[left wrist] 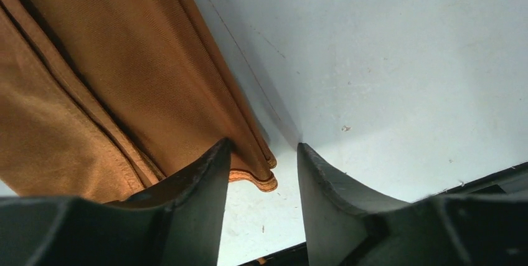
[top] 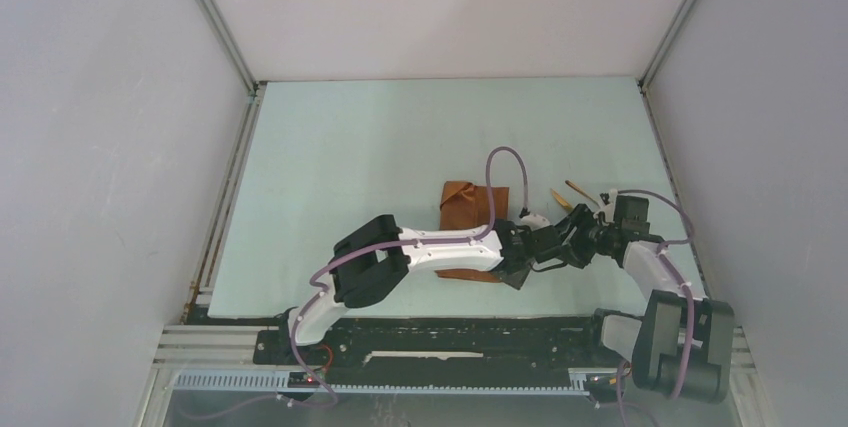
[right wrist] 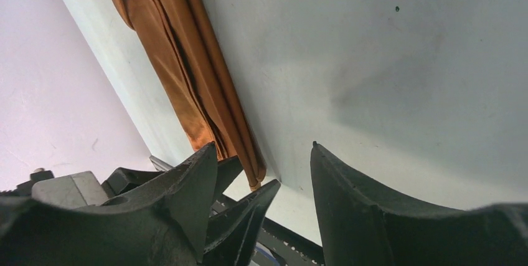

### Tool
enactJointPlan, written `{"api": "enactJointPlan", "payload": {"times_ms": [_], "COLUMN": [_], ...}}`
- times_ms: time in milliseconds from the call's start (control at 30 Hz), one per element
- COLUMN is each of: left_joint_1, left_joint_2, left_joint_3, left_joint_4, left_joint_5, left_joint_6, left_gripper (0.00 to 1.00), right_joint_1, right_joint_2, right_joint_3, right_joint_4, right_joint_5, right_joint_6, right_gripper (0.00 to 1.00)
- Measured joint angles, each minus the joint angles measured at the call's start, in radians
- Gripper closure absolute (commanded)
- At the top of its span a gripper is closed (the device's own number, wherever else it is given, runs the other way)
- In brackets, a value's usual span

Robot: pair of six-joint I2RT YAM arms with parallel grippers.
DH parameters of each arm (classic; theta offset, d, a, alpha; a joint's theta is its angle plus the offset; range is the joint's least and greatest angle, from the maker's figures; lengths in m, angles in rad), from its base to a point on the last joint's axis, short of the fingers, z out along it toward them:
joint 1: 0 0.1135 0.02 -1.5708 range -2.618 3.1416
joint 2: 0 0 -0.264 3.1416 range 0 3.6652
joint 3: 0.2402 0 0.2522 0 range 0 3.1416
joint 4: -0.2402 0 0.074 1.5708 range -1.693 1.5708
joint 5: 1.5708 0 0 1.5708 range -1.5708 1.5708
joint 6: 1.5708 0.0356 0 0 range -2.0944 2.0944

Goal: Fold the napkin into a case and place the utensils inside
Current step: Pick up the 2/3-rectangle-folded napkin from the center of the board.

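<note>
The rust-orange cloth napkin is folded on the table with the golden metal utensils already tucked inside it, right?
No: the top external view shows the golden metal utensils lying on the table right of the folded rust-orange cloth napkin, not inside it.

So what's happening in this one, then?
Both arms meet at the near right corner of the folded napkin. The left gripper, jaws open, straddles that corner without pinching it yet; the right gripper hovers open just beside it, holding nothing. The golden utensils lie on the table to the napkin's right.
</note>
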Motion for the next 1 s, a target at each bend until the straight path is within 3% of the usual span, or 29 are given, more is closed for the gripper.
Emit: {"api": "enactJointPlan", "payload": {"times_ms": [267,467,733,1000], "left_joint_1": [-0.002,-0.005,0.001,0.022], "left_joint_2": [0.021,0.021,-0.097,-0.224], "left_joint_3": [0.032,0.027,-0.143,-0.235], "left_joint_4": [-0.052,-0.06,0.028,0.085], "left_joint_5": [-0.043,-0.074,-0.084,-0.08], "left_joint_6": [-0.008,-0.019,-0.023,-0.035], "left_gripper": [0.75,1.0,1.0,1.0], "right_joint_1": [-0.001,-0.001,0.031,0.168], "right_joint_2": [0.039,0.089,0.176,0.351], "right_joint_3": [0.0,0.0,0.0,0.016], "right_joint_4": [0.0,0.027,0.126,0.367], "right_joint_5": [-0.027,-0.054,-0.146,-0.25], "right_joint_6": [-0.018,-0.019,-0.016,0.077], "right_gripper": [0.29,0.22,0.11,0.11]}}
